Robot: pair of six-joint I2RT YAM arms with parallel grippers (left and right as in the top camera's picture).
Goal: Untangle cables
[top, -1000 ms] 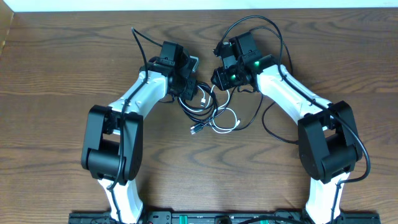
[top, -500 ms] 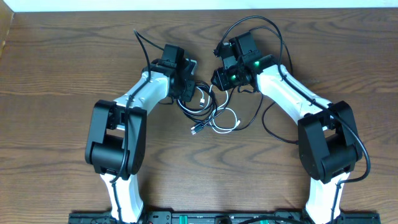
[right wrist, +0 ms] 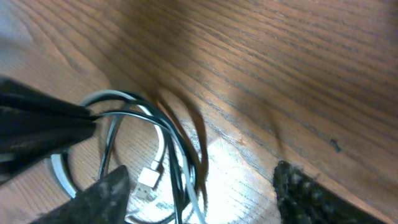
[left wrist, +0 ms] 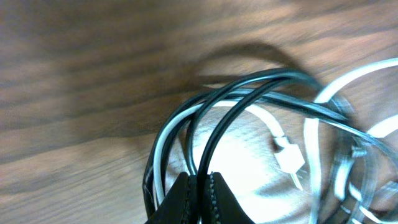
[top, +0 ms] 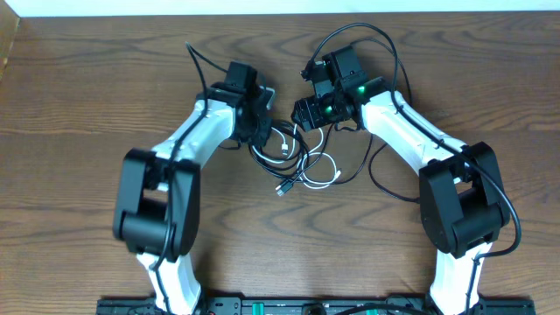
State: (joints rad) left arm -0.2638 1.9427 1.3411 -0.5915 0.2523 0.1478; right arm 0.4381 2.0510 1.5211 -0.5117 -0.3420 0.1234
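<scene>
Just past the middle of the table [top: 87,96], toward 12 o'clock in the overhead view, the cables [top: 293,157] lie in one loose knot between the two arms. At the knot's 10 o'clock edge the left hand [top: 264,127] is clenched. Its wrist view shows the fingertips [left wrist: 179,198] pinched together on a black cable [left wrist: 214,115], which rises from them in a loop with a second black strand running close beside it. A white cable [left wrist: 314,143] curls at 3 o'clock of that loop, and a white plug [left wrist: 290,158] shows just beside it. At the knot's 1 o'clock edge the right hand [top: 306,109] is released: in its wrist view the fingers [right wrist: 109,190] stand wide apart over the strands, gripping nothing. A black plug [top: 282,187] sticks out of the knot at 7 o'clock, and a white loop lies at its 4 o'clock.
</scene>
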